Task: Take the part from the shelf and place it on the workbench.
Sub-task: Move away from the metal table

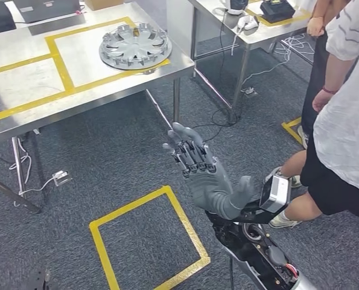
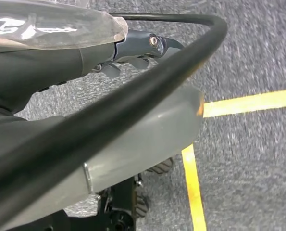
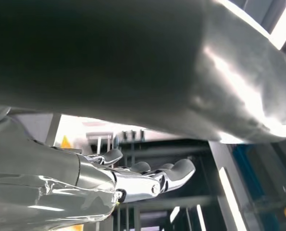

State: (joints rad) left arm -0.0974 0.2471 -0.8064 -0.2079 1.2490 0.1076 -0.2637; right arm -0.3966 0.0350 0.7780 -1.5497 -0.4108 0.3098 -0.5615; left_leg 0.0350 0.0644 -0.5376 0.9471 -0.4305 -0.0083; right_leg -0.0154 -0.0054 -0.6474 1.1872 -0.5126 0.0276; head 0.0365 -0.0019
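part (image 1: 135, 45) is a silver wheel cover, flat on the workbench (image 1: 27, 90) inside the yellow tape box, so looks delivered. right hand (image 1: 204, 172) is out over the floor, palm up, fingers spread, holding nothing. left hand (image 2: 134, 48) by the floor, can't tell its grip

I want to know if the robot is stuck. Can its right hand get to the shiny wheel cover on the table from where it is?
Probably not yet. The right hand is open, palm up, over the carpet, well short of the wheel cover near the table edge. Nothing blocks the way; it looks too far off.
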